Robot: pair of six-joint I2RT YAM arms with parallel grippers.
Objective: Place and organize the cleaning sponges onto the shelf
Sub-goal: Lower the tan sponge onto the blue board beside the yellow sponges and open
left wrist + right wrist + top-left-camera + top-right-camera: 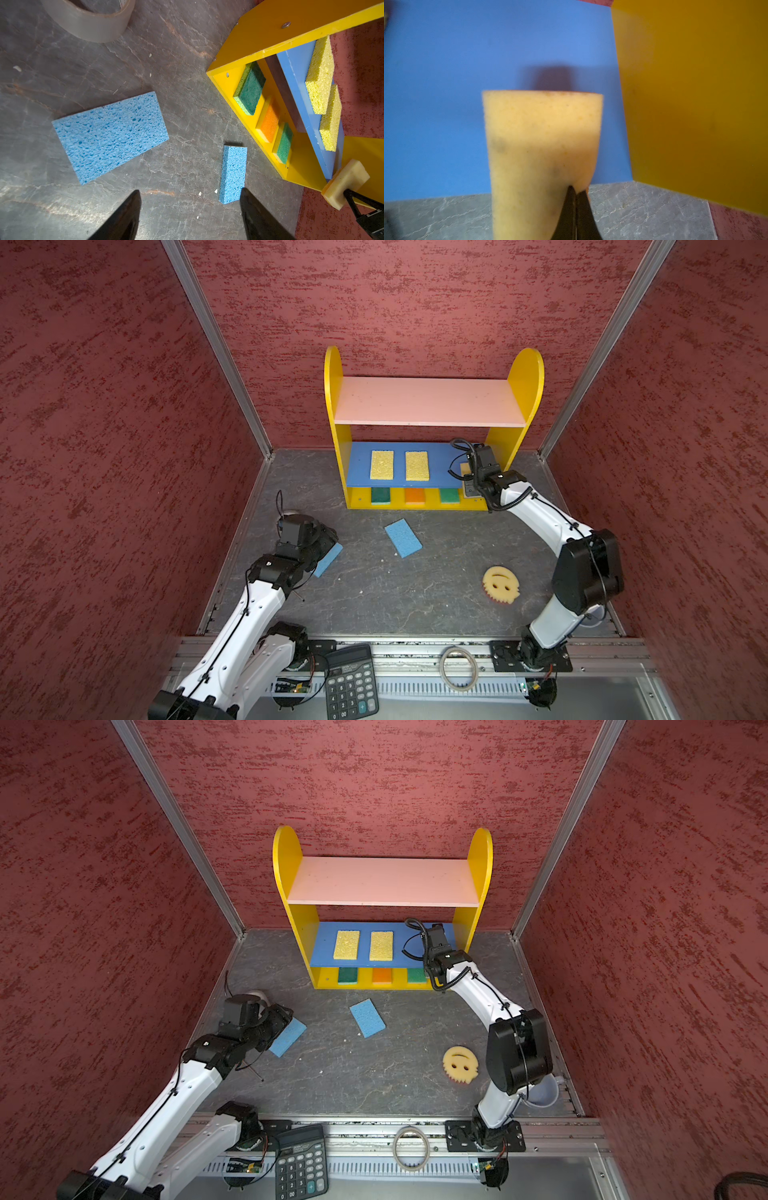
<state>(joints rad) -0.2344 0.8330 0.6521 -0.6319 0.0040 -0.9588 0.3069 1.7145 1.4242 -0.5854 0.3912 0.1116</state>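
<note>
The shelf [428,402] stands at the back wall. Two yellow sponges [382,465] [417,465] lie on its blue board. The bottom tier holds a green one [380,495], an orange one [414,495] and another green one [450,494]. My right gripper [575,189] is shut on a tan sponge [542,135] over the blue board's right end. My left gripper [190,192] is open and empty above the floor, beside one blue sponge [330,562]. A second blue sponge [403,538] lies mid-floor. The round smiley sponge [500,584] lies to the right.
A black calculator [351,682] and a thin ring [458,668] sit on the front rail. A grey tape roll [93,22] lies on the floor by my left arm. Red walls close in on three sides.
</note>
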